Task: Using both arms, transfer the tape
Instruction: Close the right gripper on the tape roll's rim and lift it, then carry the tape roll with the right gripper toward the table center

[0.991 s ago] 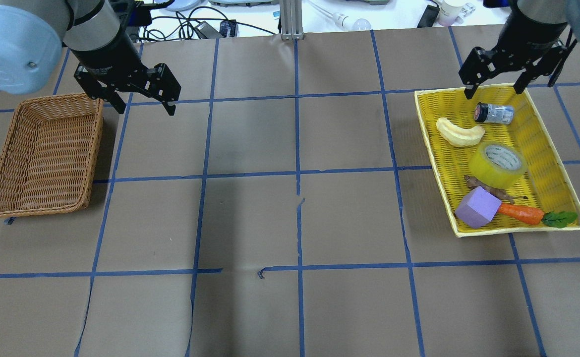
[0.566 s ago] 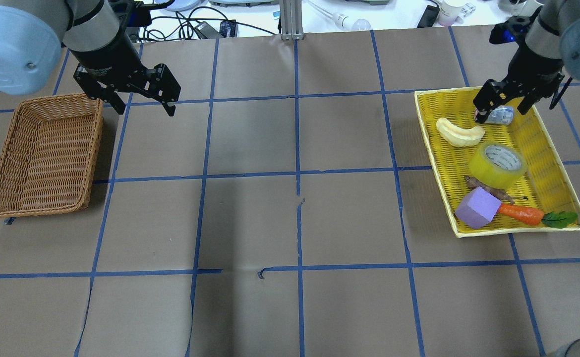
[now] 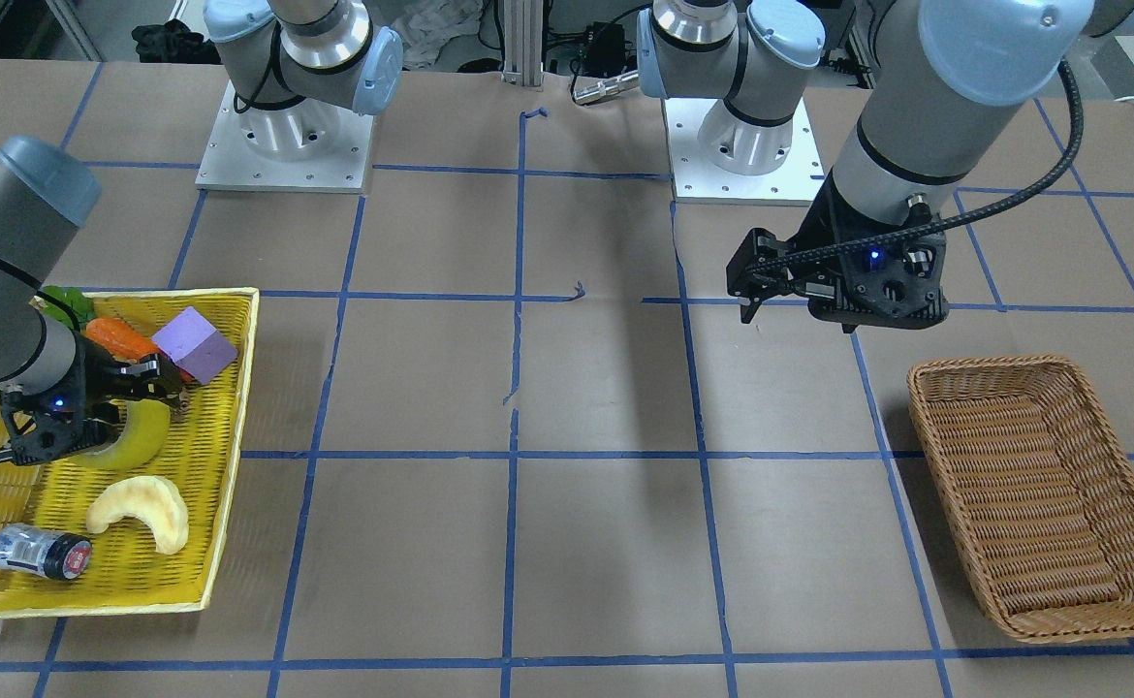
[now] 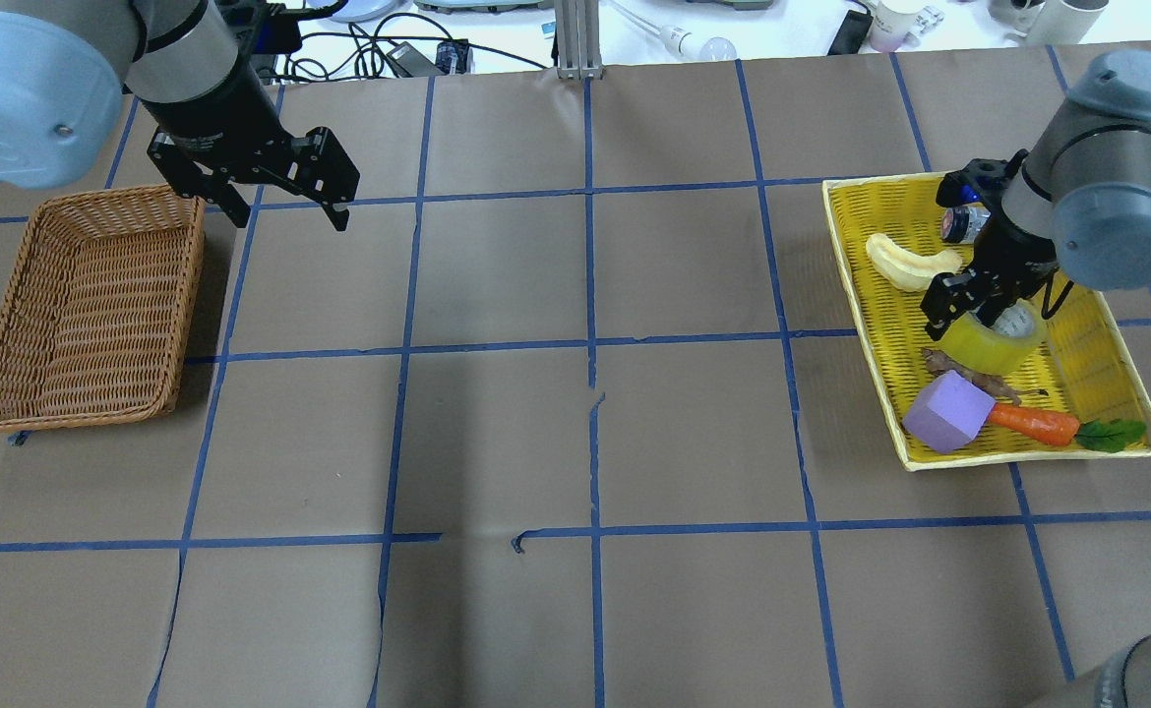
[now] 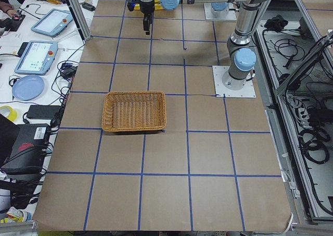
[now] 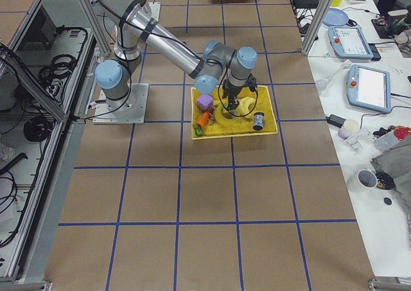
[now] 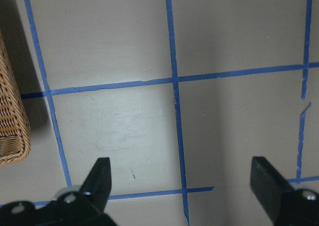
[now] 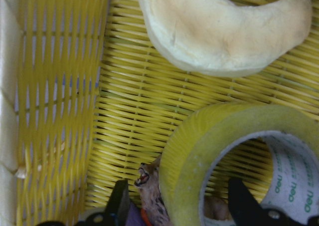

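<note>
Overhead view of a brown paper-covered bench (image 4: 575, 442) marked with a grid of blue lines. Nearest the camera, at the right of the frame, the near end of a yellow woven tray (image 4: 1117, 393) holds a purple block (image 4: 946, 411) touching a carrot (image 4: 1033, 422) with green leaves. Just behind them is a brown toy animal.

The tape (image 4: 989, 346), a thick yellow-green roll lying flat with its whitish core facing up, sits in the middle of the tray, right against the toy animal. The right pincer (image 4: 974, 311) is down at the roll with its jaws apart. The wrist camera shows one finger (image 8: 119, 201) outside the roll's wall and the other (image 8: 244, 203) inside the core. A gap shows at the outer finger, so nothing is clamped.

Beyond the tape lies a pale crescent-shaped piece (image 4: 905, 264). Past that, at the tray's far end, a small jar (image 4: 959, 224) lies on its side, partly hidden by the right arm (image 4: 1112, 221).

At the left of the frame sits a brown wicker basket (image 4: 84, 315). The left pincer (image 4: 290, 218) hangs above the bench just beside the basket's far right corner, fingers spread wide with nothing between them.
</note>
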Robot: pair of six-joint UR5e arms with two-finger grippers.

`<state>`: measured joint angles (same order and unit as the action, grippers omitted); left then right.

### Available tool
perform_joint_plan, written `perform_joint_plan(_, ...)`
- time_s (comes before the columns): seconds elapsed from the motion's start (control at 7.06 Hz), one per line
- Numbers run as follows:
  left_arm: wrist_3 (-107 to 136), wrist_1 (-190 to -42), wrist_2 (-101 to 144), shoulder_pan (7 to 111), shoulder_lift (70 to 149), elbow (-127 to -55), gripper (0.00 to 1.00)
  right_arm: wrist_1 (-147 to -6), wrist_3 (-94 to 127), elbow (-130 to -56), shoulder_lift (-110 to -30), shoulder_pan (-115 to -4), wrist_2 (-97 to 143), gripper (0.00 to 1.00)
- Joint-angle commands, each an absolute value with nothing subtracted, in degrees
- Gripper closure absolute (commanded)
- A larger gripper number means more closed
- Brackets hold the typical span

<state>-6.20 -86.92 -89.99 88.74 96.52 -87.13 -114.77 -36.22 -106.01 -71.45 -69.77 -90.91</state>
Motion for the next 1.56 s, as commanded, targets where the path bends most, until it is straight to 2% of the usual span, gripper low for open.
perform_joint_plan(0.0,-6.33,-86.92,-90.00,88.68,96.50,-87.19,0.00,-115.75,-37.17,-106.61,-71.45,-69.61,-91.49,0.75)
perform_joint_plan(0.14,-6.33,-86.92,-90.00,88.68,96.50,-87.19,0.00,-117.67,-37.70,-106.61,-71.46,-69.61,-91.84,1.00)
perform_joint_plan(0.42,-6.50,-86.92,-90.09,88.68,96.50,-87.19,0.00,-117.69,-37.01,-104.69,-72.33,-69.61,-94.46,1.00)
perform_joint_plan(0.85,-6.59,-86.92,-90.17,88.68,96.59,-87.19,0.00,-112.69,-28.52,-95.29,-74.08,-72.31,-93.26,1.00)
perform_joint_plan(1.42,-6.77,-86.31,-90.61,88.59,96.33,-87.27,0.00,-112.67,-0.17,-92.73,-75.32,-93.28,-92.82,1.00)
